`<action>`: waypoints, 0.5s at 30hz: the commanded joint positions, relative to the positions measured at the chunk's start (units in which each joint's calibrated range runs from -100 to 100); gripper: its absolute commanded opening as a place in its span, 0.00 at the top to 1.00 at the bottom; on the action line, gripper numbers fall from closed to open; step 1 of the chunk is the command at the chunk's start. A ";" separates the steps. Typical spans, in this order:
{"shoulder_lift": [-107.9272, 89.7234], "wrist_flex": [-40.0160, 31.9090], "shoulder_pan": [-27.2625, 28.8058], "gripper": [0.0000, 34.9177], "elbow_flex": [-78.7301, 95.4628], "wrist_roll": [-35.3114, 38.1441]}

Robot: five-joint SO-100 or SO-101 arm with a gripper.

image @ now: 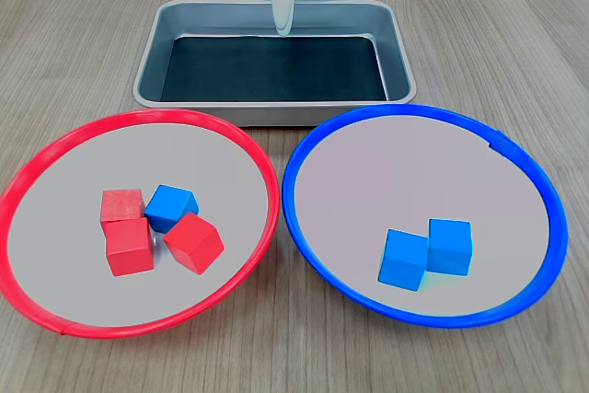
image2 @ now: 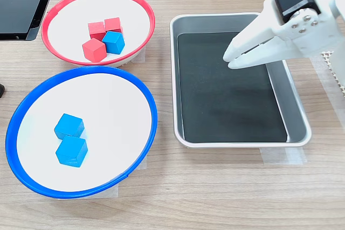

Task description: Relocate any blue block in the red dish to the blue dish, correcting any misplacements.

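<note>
Blue block (image2: 114, 42) among red cubes (image2: 97, 40) in red dish (image2: 141, 7); jaws pressed together, empty, above metal tray (image2: 175, 79).

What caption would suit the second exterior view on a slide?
White robot pincer hovers over the rectangular metal tray; one small blue cube sits among red cubes in the red-rimmed round dish.
</note>
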 commanded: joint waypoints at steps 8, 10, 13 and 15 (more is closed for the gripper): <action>12.11 -0.07 1.33 0.99 -13.57 0.63; 18.51 0.26 1.43 0.99 -20.76 0.63; 30.79 0.18 1.61 0.99 -32.96 0.54; 41.88 -0.40 1.90 0.99 -43.25 0.20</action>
